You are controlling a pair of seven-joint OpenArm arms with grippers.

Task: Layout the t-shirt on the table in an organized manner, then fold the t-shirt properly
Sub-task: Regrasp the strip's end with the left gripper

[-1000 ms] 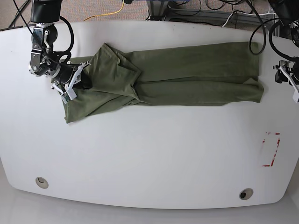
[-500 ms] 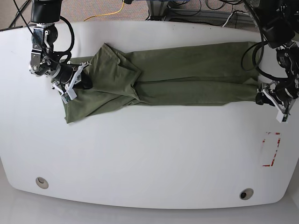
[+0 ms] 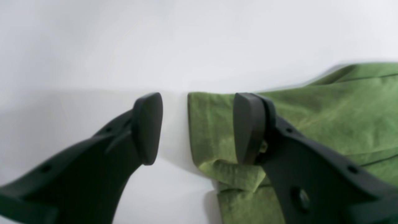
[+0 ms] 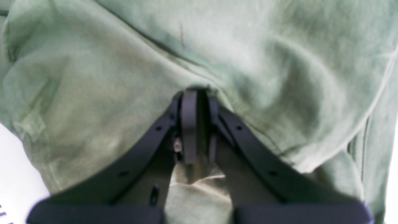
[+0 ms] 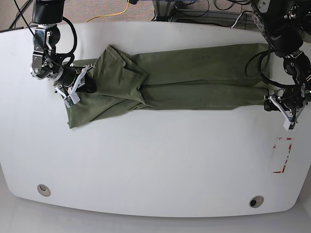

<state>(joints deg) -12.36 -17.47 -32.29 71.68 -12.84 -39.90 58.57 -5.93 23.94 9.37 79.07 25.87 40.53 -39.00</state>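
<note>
**A:** Where does everything lie?

**B:** The table [image 5: 155, 165] fills the base view, and the t-shirt [image 5: 194, 77] lies across its far half as a long band, folded lengthwise. Its long axis runs side to side, from one arm to the other. One end is bunched and wider, the other ends in a narrow, squarer edge.

**A:** Which arm is at which end?

**B:** The right gripper [image 5: 77, 88] is at the bunched end, on that view's left. The left gripper [image 5: 281, 108] is at the narrow end, on that view's right. Each arm has its own end; neither is near the other's.

**A:** So what does the coming move turn on?

**B:** As I judge it, the narrow end. In the left wrist view the shirt's corner sits between the two pads [image 3: 245, 127], with cloth running off to one side and bare table on the other. One pad stands over the fabric, the other over the white top just beside the edge.

**A:** And the left pincer itself?

**B:** Half open, holding nothing. It straddles the edge, and I cannot tell whether a pad touches cloth.

**A:** The right one?

**B:** Clamped. In the right wrist view its fingers [image 4: 189, 124] are drawn together with a pinch of green fabric between them, and cloth puckers around the tips.
</note>
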